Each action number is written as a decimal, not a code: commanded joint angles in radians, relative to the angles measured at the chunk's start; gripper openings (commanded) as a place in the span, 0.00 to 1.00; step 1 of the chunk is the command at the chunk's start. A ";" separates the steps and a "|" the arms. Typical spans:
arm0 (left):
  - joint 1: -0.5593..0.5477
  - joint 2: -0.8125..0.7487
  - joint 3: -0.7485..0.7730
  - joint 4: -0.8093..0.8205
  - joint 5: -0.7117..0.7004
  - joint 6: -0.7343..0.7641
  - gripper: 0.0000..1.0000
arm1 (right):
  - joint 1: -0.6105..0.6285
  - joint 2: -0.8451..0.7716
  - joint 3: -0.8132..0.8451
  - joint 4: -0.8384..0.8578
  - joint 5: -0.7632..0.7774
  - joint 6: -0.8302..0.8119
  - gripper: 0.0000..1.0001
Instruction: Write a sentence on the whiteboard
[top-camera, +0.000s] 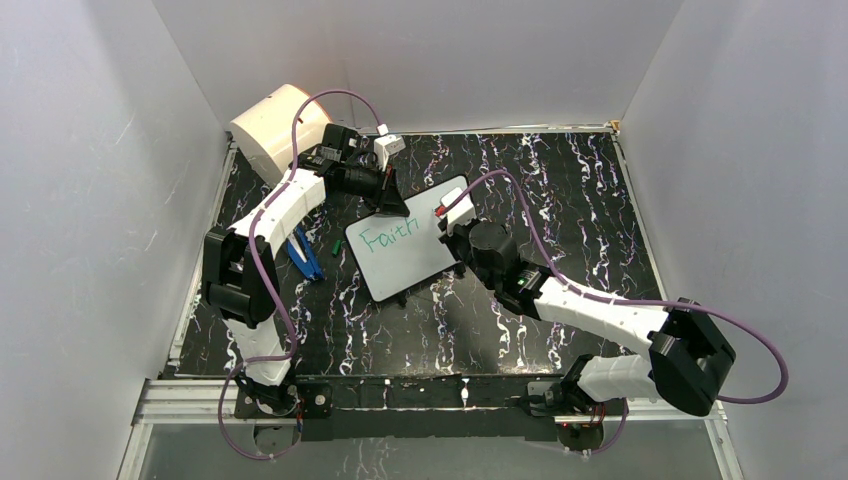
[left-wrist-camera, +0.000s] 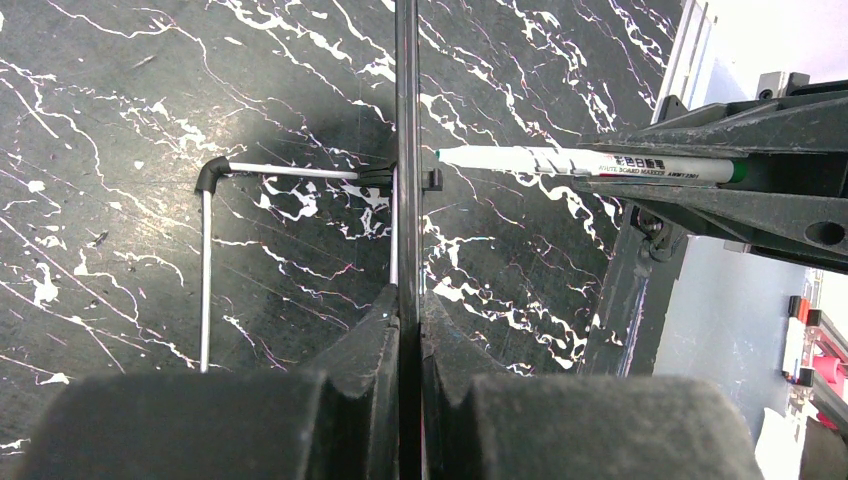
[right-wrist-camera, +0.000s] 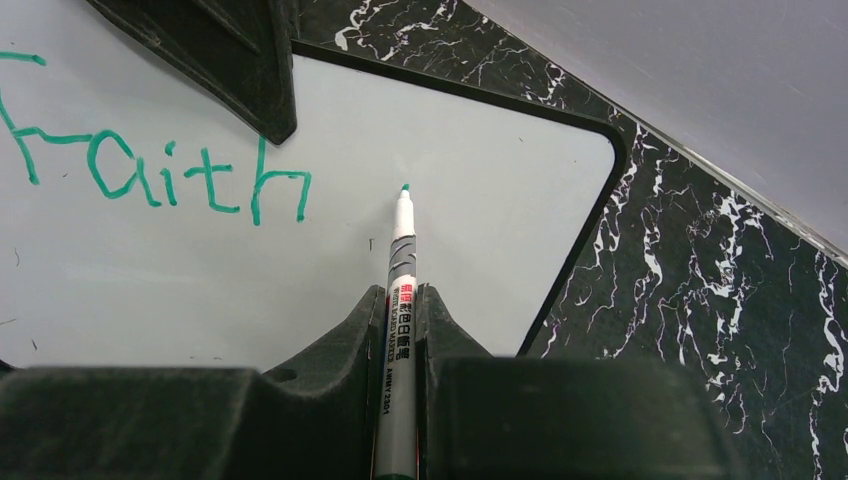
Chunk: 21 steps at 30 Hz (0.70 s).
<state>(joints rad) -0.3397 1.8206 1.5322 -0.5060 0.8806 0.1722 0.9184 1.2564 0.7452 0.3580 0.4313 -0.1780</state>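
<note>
The whiteboard (top-camera: 405, 262) lies tilted on the black marbled table, with the green word "Faith" (top-camera: 388, 238) on its upper part. In the right wrist view the lettering (right-wrist-camera: 150, 170) sits at the left of the white surface (right-wrist-camera: 480, 200). My left gripper (top-camera: 388, 200) is shut on the board's far edge, which the left wrist view shows edge-on (left-wrist-camera: 407, 100) between the jaws (left-wrist-camera: 407, 295). My right gripper (right-wrist-camera: 401, 295) is shut on a green whiteboard marker (right-wrist-camera: 400, 260). Its tip (right-wrist-camera: 404, 190) points at the board just right of the "h"; whether it touches, I cannot tell.
A cream cylindrical drum (top-camera: 275, 130) stands at the back left corner. A blue object (top-camera: 303, 255) and a small green cap (top-camera: 333, 247) lie left of the board. A thin metal stand leg (left-wrist-camera: 205, 270) reaches out behind the board. Grey walls enclose the table.
</note>
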 joint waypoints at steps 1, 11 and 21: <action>-0.015 -0.005 -0.026 -0.063 -0.046 0.036 0.00 | -0.003 -0.011 0.027 0.023 0.004 0.020 0.00; -0.015 -0.004 -0.027 -0.062 -0.044 0.036 0.00 | -0.003 0.011 0.028 0.029 0.017 0.028 0.00; -0.015 -0.003 -0.028 -0.063 -0.040 0.036 0.00 | -0.004 0.038 0.029 0.059 0.031 0.026 0.00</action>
<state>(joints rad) -0.3397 1.8206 1.5322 -0.5056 0.8803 0.1715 0.9184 1.2835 0.7452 0.3470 0.4431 -0.1600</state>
